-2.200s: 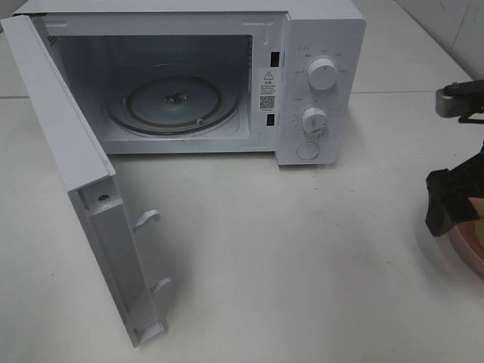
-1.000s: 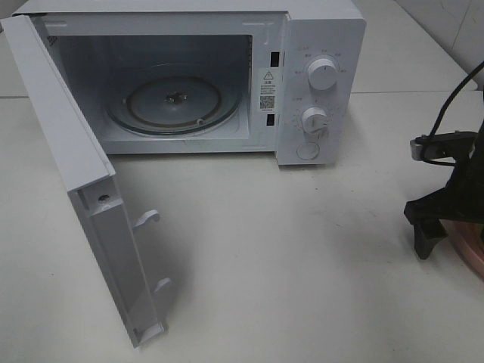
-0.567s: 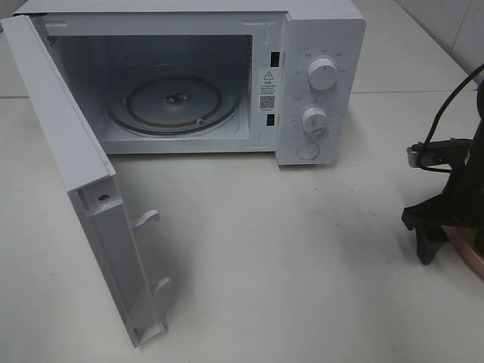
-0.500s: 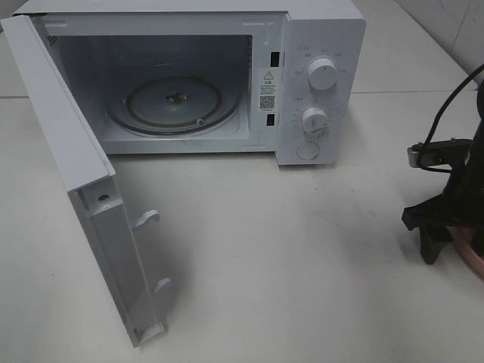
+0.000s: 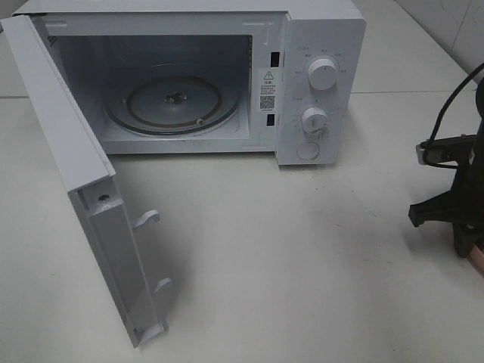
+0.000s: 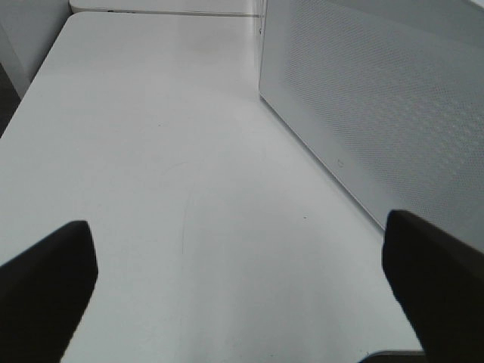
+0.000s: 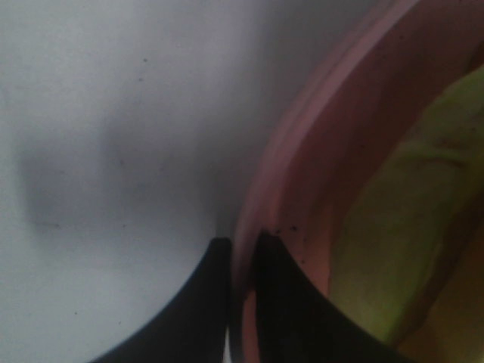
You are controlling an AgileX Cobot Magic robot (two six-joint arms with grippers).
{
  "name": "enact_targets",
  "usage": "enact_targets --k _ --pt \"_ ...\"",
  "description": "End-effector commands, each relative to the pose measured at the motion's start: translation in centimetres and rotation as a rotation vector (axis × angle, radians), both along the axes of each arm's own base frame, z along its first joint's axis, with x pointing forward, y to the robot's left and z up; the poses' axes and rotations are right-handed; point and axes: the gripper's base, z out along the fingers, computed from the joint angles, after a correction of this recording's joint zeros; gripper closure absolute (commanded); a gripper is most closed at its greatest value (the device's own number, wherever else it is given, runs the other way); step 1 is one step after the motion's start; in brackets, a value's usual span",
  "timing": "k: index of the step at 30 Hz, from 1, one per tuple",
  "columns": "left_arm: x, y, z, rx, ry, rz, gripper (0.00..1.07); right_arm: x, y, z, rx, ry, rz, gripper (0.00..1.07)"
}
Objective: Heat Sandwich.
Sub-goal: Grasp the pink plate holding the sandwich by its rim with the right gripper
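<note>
At the exterior high view's right edge the pink plate [image 5: 478, 261] is cut to a sliver of rim, and the right gripper [image 5: 463, 238] is partly lost too. In the blurred right wrist view the sandwich [image 7: 408, 219] is only a yellow-green smear, cut off. The left gripper's fingers [image 6: 45, 283] show as dark tips only.

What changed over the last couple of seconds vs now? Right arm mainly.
The right claw came down beside the pink plate at the right edge of the table, shifted right, and closed on the plate's rim. Nothing was let go. The microwave, its open door and the bare glass turntable stayed put. The left claw is open.
</note>
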Motion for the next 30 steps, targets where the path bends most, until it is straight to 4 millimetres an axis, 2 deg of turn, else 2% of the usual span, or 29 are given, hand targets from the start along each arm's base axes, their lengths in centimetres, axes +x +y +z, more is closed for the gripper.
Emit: enact_targets --k 1,12,21,30 --pt "-0.2 0.0 0.1 -0.006 -0.029 0.007 0.09 -0.2 -0.1 -0.1 0.001 0.018 -0.016 1.07" --pt "-0.2 0.0 0.1 -0.006 -0.029 0.007 0.09 -0.4 -0.1 -0.1 -0.008 0.039 -0.025 1.07" --pt "-0.2 0.0 0.1 -0.006 -0.029 0.007 0.09 -0.8 1.4 0.1 -0.071 0.075 0.03 1.07" --pt "-0.2 0.0 0.1 -0.006 -0.029 0.007 0.09 -1.5 3.2 1.7 -0.15 0.072 0.115 1.07"
